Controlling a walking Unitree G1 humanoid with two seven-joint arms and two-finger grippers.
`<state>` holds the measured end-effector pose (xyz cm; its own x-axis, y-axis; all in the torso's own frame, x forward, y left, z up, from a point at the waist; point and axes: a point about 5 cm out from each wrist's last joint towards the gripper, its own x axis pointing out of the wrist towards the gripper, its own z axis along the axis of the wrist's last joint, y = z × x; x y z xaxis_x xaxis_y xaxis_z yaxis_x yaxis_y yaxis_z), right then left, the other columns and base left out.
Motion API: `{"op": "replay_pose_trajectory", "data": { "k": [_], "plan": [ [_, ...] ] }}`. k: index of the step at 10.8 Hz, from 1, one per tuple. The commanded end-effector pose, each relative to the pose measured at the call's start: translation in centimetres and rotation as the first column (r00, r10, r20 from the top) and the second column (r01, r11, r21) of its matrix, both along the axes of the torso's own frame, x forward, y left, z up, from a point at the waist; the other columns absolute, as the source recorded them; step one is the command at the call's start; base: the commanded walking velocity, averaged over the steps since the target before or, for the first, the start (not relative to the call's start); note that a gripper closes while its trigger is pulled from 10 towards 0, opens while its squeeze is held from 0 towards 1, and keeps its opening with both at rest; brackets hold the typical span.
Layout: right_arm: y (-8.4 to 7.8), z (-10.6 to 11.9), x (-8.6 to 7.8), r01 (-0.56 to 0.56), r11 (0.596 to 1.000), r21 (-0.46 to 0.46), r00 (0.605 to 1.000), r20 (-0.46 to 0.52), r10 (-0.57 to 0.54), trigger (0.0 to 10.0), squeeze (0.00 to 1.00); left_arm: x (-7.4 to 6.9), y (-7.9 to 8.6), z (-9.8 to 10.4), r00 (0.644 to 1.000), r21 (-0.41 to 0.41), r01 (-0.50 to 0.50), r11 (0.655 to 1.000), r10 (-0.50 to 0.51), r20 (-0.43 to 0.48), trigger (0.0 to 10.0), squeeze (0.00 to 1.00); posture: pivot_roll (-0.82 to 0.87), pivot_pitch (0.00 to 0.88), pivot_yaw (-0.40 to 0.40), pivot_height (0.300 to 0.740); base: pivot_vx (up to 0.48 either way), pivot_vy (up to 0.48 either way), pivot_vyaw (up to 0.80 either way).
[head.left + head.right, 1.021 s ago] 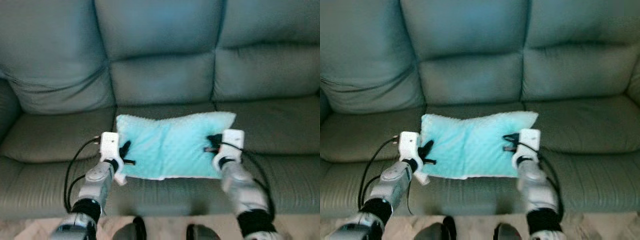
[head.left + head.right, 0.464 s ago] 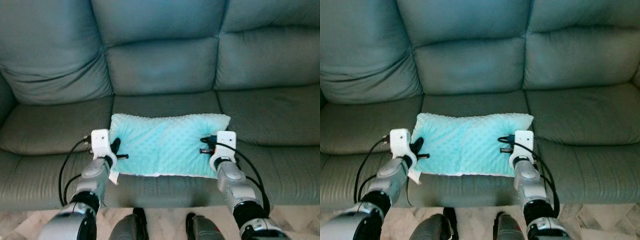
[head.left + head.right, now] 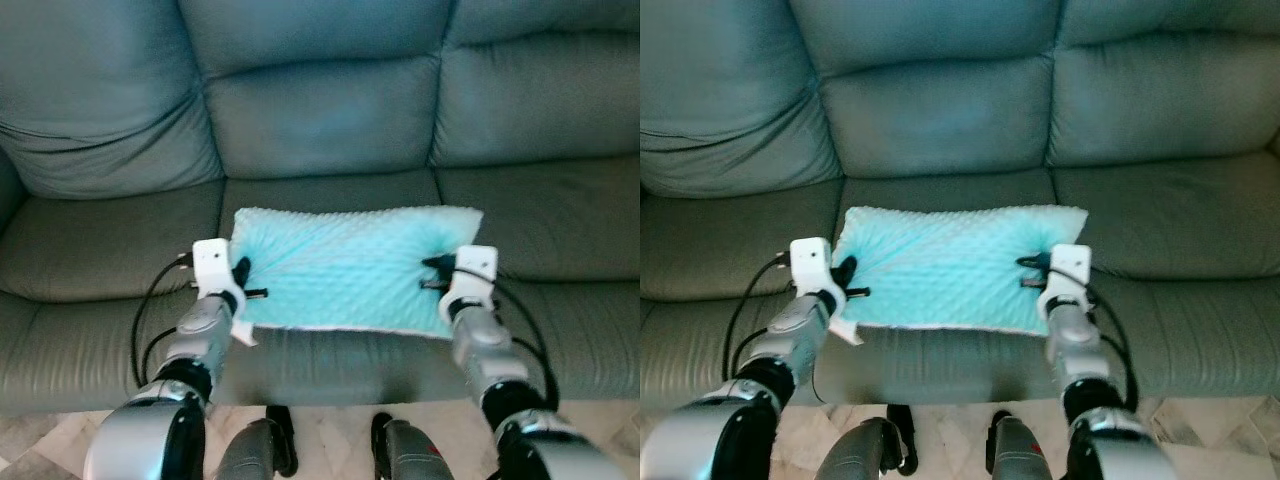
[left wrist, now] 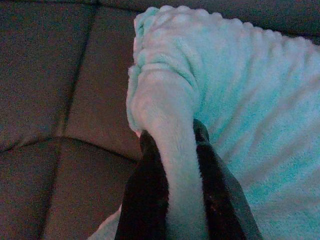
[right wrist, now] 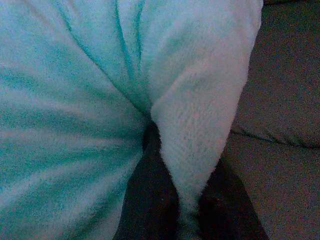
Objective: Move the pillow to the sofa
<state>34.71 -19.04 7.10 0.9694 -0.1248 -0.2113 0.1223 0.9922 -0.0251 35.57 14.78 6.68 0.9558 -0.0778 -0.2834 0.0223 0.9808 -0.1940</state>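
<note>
stretching flat between the two arms, the pale blue pillow (image 3: 352,267) sits in the middle of the frame, over the centre seat cushion of the sofa (image 3: 320,120). whether its underside already rests on the seat or hangs just above it, i cannot tell. the left gripper (image 3: 243,281) pinches the pillow's left edge, and in the left wrist view its black fingers (image 4: 145,200) are closed on a bunched fold of fleece with the seat seams dark beyond. the right gripper (image 3: 434,274) does the same on the right edge; its fingers (image 5: 147,200) clamp a puckered ridge of fabric from which creases fan out. holding both short ends keeps the soft pillow spread and level, so it can likely go down flat instead of folding on itself. the near edge lies close to the front lip of the seat, low in the frame, with the back cushions filling the upper part. the task looks nearly done: what seems left is to let go on both sides.
</note>
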Motion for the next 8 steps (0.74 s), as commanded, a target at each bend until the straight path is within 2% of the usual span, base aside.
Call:
{"op": "replay_pose_trajectory", "data": {
  "k": [1, 2, 3, 4, 5, 8],
  "plan": [
    [-0.5, -0.8, -0.6, 0.036, 0.999, 0.001, 0.999, -0.024, -0.036, 10.0, 0.0, -0.6, 0.9, -0.9, 0.999, 0.001, -0.041, 0.999, 0.041, -0.034, 10.0, 0.0, -0.14, 0.376, 0.095, 0.74, 0.0, 0.0, 0.0],
    [-0.8, -0.9, -0.6, 0.043, 0.999, 0.002, 0.999, -0.026, -0.043, 10.0, 0.0, -0.6, 0.7, -0.9, 0.999, 0.004, -0.038, 0.999, 0.038, -0.036, 10.0, 0.0, -0.14, 0.379, 0.097, 0.74, 0.0, 0.0, 0.0],
    [-0.8, -1.1, -0.7, 0.045, 0.999, 0.009, 0.999, -0.031, -0.044, 10.0, 0.49, -0.6, 0.8, -1.0, 0.999, 0.004, -0.039, 0.999, 0.039, -0.033, 10.0, 0.34, -0.14, 0.379, 0.099, 0.74, 0.0, 0.0, 0.0],
    [-0.8, -1.2, -0.7, 0.044, 0.999, 0.012, 0.999, -0.03, -0.044, 10.0, 1.0, -0.7, 0.9, -1.1, 0.999, 0.005, -0.042, 0.999, 0.042, -0.034, 10.0, 0.59, -0.14, 0.378, 0.101, 0.74, 0.0, 0.0, 0.0],
    [-0.8, -1.3, -0.8, 0.05, 0.999, 0.007, 0.998, -0.03, -0.05, 10.0, 1.0, -0.9, 1.3, -1.3, 0.998, 0.019, -0.049, 0.999, 0.05, -0.043, 10.0, 1.0, -0.14, 0.378, 0.104, 0.74, 0.0, 0.0, 0.0],
    [-1.1, -1.2, -0.8, 0.059, 0.998, 0.012, 0.998, -0.022, -0.059, 10.0, 1.0, -1.2, 2.1, -1.6, 0.997, 0.042, -0.06, 0.997, 0.062, -0.051, 10.0, 1.0, -0.14, 0.38, 0.102, 0.74, 0.0, 0.0, 0.0]
  ]
}}
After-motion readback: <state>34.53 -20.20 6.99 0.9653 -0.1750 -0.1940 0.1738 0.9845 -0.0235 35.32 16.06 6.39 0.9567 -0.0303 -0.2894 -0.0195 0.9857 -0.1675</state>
